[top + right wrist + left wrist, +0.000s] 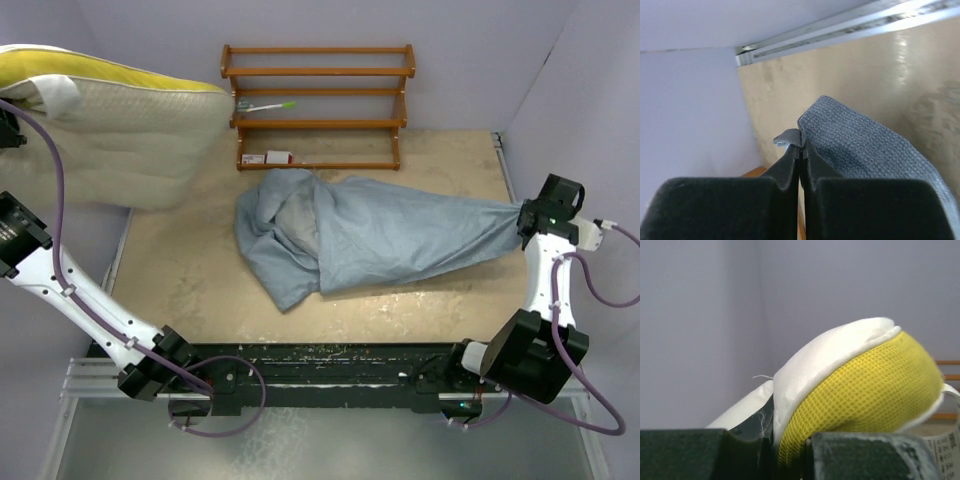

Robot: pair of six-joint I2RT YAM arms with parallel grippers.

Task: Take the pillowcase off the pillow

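Observation:
The pillowcase (pixel 370 235) lies crumpled and emptied on the table, its blue-grey fabric stretched out to the right. My right gripper (pixel 527 222) is shut on its right corner, seen pinched between the fingers in the right wrist view (pixel 801 142). The cream quilted pillow (pixel 120 130) with yellow edging is lifted at the far left, fully out of the case. My left gripper (pixel 785 450) is shut on the pillow's yellow-and-white edge (pixel 860 390); in the top view that gripper's fingers are out of frame.
A wooden shelf rack (pixel 318 105) stands at the back of the table (pixel 200 290), holding a toothbrush (pixel 266 104) and a small box (pixel 278 157). Walls close in on both sides. A metal rail (pixel 840 30) runs along the table's right edge.

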